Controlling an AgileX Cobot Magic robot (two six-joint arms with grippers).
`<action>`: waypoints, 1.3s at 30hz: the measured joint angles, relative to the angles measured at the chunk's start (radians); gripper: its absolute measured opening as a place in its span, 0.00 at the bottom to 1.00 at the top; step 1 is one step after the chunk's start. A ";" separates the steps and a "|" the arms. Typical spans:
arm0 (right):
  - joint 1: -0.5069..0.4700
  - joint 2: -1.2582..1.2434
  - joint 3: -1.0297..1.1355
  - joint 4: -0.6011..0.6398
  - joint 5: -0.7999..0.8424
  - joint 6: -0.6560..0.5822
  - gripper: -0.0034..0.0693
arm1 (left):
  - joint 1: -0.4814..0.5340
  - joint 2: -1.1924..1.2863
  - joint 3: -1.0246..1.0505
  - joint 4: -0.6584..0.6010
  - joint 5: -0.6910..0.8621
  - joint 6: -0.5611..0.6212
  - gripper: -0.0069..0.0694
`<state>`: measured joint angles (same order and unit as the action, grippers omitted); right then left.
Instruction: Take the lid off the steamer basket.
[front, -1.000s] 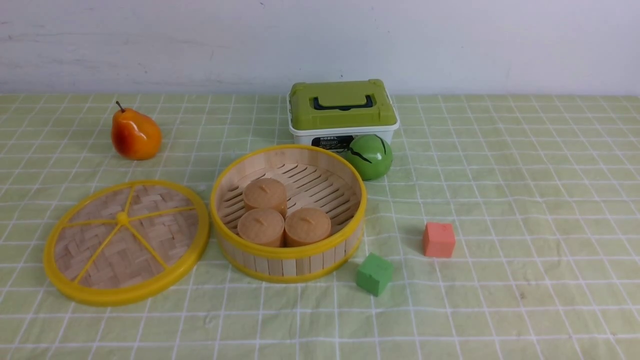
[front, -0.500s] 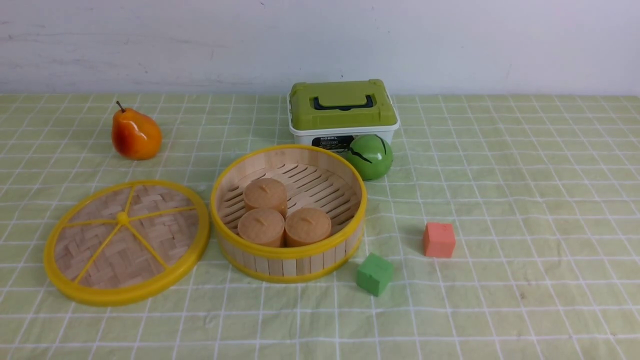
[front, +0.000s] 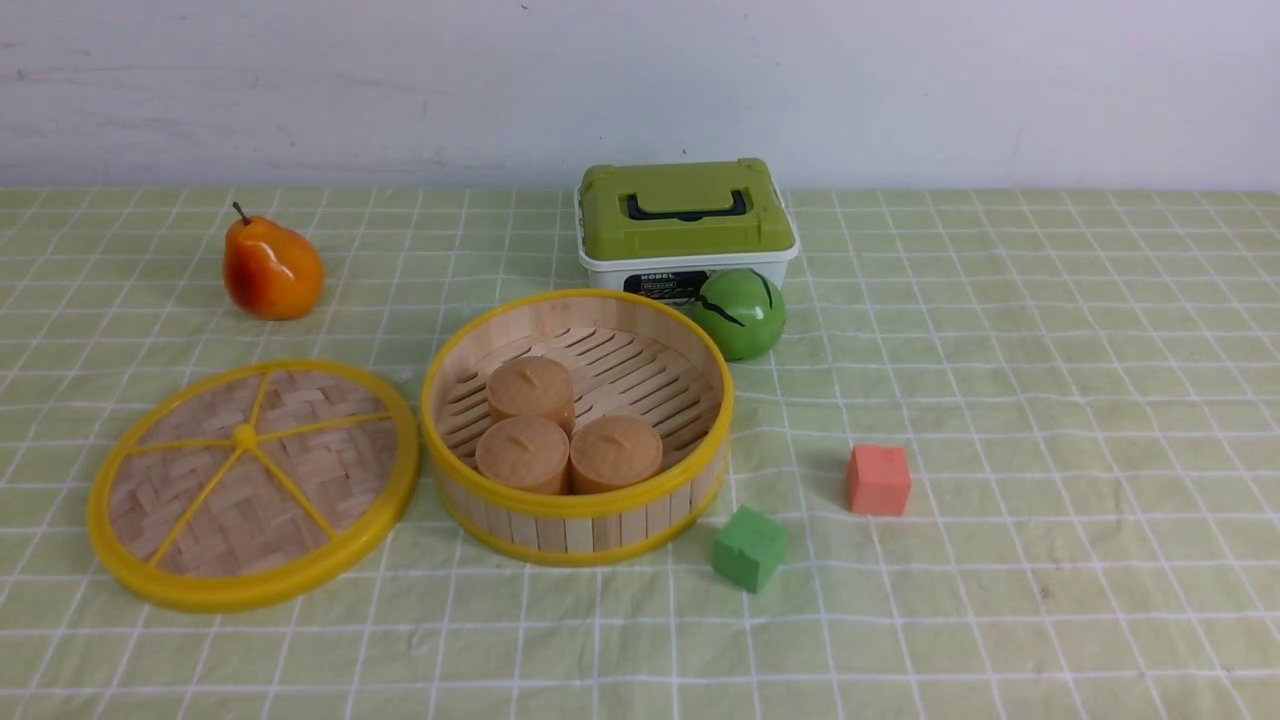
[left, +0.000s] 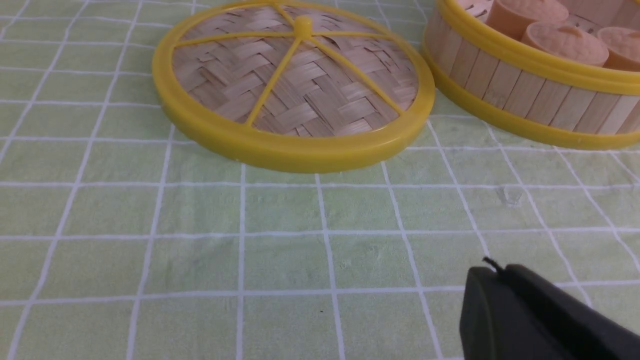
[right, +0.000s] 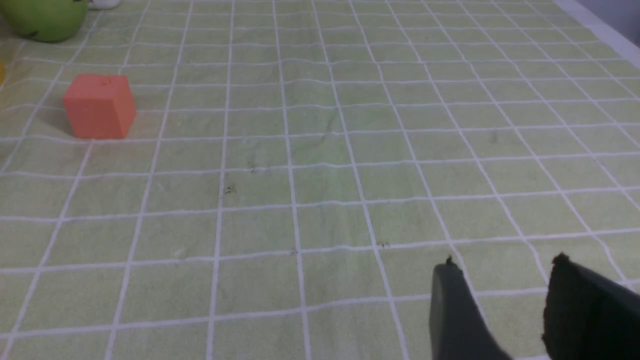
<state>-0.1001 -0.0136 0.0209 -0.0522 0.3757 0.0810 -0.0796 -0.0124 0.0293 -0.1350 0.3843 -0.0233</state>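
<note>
The lid (front: 250, 470) lies off the steamer basket (front: 578, 535), flat on the checked cloth over the bench (front: 1080, 420), knob upward. It sits on the left side; its yellow rim comes just beside the basket's left wall, leaving only a narrow gap between them. A broad band of cloth runs between the lid's near rim and the bottom border of the front view, and a narrower strip lies along its left side.

The basket stands upright and open near the middle, its three buns (front: 530, 388) (front: 522, 455) (front: 616, 453) grouped toward the near left part of the slatted floor. Its far right edge is close to the green ball (front: 741, 314), which sits in front of the white box with the green top (front: 686, 215). The green block (front: 750, 548) is near the basket's near right edge; the red block (front: 879, 480) is farther right, with a wide stretch of cloth beyond it. The pear (front: 272, 268) stands behind the lid, well apart from its rim.

The left claw (left: 494, 267) is closed, its tips together over bare cloth. The right claw (right: 504, 261) is open, cloth showing between its tips.
</note>
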 joint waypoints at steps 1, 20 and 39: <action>0.000 0.000 0.000 0.000 0.000 0.000 0.38 | 0.000 0.000 0.000 0.000 0.000 0.000 0.11; 0.000 0.000 0.000 0.000 0.000 0.000 0.38 | 0.000 0.000 0.000 0.001 0.000 0.000 0.12; 0.000 0.000 0.000 0.000 0.000 0.000 0.38 | 0.000 0.000 0.000 0.001 0.000 0.000 0.13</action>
<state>-0.1001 -0.0136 0.0209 -0.0522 0.3757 0.0810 -0.0796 -0.0124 0.0293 -0.1343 0.3843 -0.0233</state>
